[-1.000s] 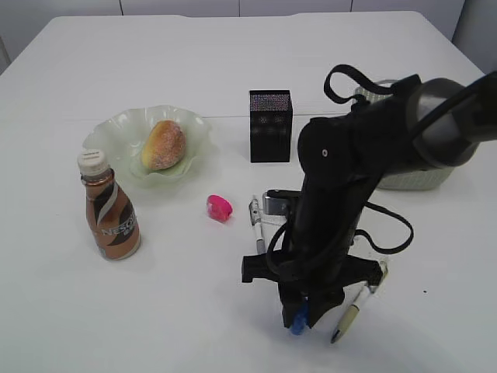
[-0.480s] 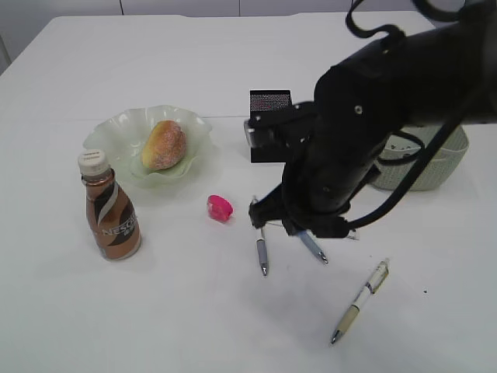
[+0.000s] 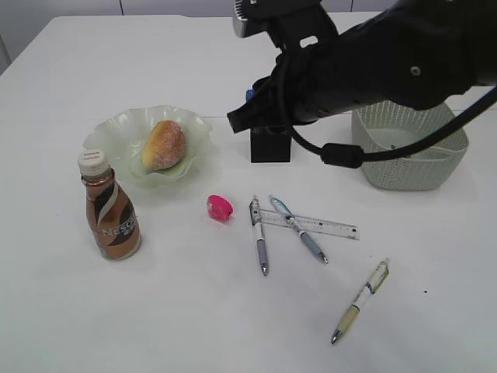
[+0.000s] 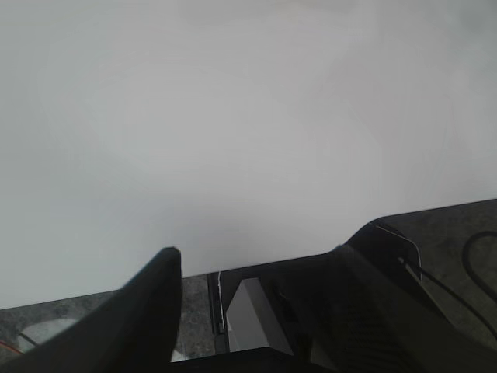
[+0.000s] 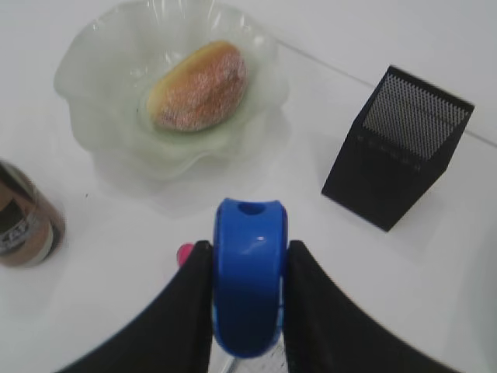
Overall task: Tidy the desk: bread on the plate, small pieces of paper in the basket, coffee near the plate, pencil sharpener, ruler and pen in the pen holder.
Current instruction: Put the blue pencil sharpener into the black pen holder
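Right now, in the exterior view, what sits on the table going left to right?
Coffee bottle → plate with bread → pink piece of paper → grey pen → ruler → beige pen → basket.

The right arm (image 3: 373, 62) is no longer low over the table's near side; it now sits raised beside the black pen holder (image 3: 270, 142). Its gripper (image 5: 248, 311) carries the blue sharpener (image 5: 249, 280) up with it. The ruler (image 3: 311, 224) and two pens (image 3: 258, 237) come into view, uncovered.
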Tool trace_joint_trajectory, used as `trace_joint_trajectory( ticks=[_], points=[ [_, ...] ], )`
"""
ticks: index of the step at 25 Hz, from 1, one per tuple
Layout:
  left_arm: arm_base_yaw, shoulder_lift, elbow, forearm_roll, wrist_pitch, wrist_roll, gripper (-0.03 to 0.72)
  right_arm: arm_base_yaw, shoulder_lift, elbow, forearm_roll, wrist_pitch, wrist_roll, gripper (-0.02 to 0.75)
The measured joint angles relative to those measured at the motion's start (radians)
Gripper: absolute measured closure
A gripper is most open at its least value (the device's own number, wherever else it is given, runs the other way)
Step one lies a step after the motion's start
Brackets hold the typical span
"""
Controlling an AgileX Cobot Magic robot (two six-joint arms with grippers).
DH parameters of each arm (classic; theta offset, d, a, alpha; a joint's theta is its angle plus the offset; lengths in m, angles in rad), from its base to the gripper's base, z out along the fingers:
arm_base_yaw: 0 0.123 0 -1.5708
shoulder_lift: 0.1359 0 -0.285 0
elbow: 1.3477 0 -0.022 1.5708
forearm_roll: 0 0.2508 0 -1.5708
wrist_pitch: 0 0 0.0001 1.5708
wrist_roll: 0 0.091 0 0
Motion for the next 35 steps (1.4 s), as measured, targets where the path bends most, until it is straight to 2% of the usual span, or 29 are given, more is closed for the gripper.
trace_joint_trajectory(
  ticks=[7, 10, 20, 28, 35],
  points=[
    [0.0, 0.0, 0.0, 0.0, 0.0, 0.0, 0.255, -0.154, 0.002, -0.013, -0.013, -0.204, 0.015, 0.535],
    [0.0, 0.0, -0.001, 0.0, 0.0, 0.0, 0.255, -0.188, 0.033, -0.053, -0.017, -0.275, 0.017, 0.535],
    [0.0, 0.0, -0.001, 0.0, 0.0, 0.0, 0.255, -0.199, 0.275, -0.255, -0.03, -0.398, 0.019, 0.535],
    [0.0, 0.0, -0.001, 0.0, 0.0, 0.0, 0.255, -0.237, 0.45, -0.406, -0.033, -0.404, 0.019, 0.535],
    [0.0, 0.0, -0.001, 0.0, 0.0, 0.0, 0.255, -0.246, 0.545, -0.477, -0.033, -0.409, 0.019, 0.535]
  ],
)
